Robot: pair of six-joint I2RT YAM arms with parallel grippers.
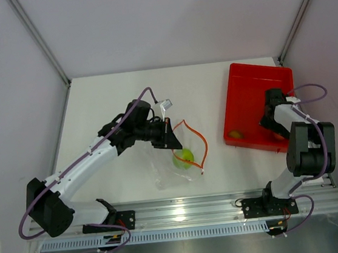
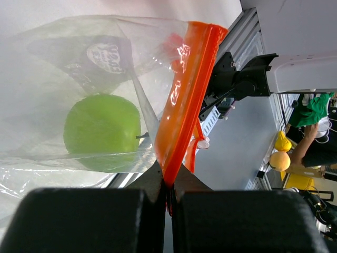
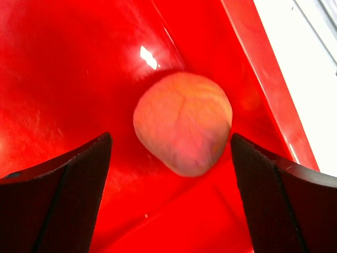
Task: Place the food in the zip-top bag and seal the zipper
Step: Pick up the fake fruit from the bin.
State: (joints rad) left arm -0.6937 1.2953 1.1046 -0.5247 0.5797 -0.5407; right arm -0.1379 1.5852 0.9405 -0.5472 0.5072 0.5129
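- The left claw [image 2: 167, 182] is pinched shut on the zipper [image 2: 181, 95]. The orange-red strip rises from between its fingers.
- Its wrist view shows the green apple [image 2: 102, 130] inside the zip-top bag [image 2: 52, 58], behind clear film. Only the top view shows the bag trailing onto the worktop [image 1: 110, 96], its mouth gaping to the right.
- The right claw [image 3: 171, 153] stands wide open and holds nothing. Its fingers flank the peach-like fruit [image 3: 183, 122] without touching it.
- That fruit lies on the floor of the red tray [image 3: 63, 63], near a wall. From above, the claw only partly covers the fruit.
- Only the top view shows the brown lump [image 1: 236, 135], in the tray's near left corner.
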